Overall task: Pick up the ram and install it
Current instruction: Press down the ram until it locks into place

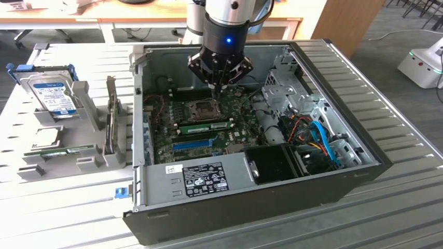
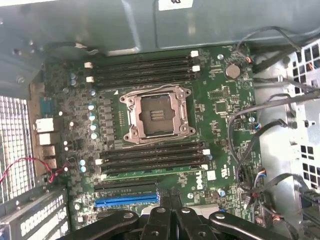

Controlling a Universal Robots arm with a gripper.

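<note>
The ram (image 1: 207, 125), a narrow green stick with a pale label, sits in a memory slot of the motherboard (image 1: 239, 136), just beside the CPU socket (image 1: 205, 108). In the wrist view its thin green edge, the ram (image 2: 150, 174), runs along the slot row nearest the blue slot (image 2: 126, 202). My gripper (image 1: 220, 93) hangs over the board inside the open computer case (image 1: 332, 179), above the socket and the stick. Its black fingers (image 2: 161, 220) are pressed together, and the gripper (image 2: 170, 207) holds nothing that I can see.
A grey holder (image 1: 90, 155) stands outside the case on the exterior view's left, with a silver hard drive (image 1: 55, 96) and another green stick (image 1: 66, 152) in it. Cables (image 1: 315, 137) and a drive cage (image 1: 284, 88) crowd the case's other side. Empty black slots (image 2: 145, 70) lie beyond the socket.
</note>
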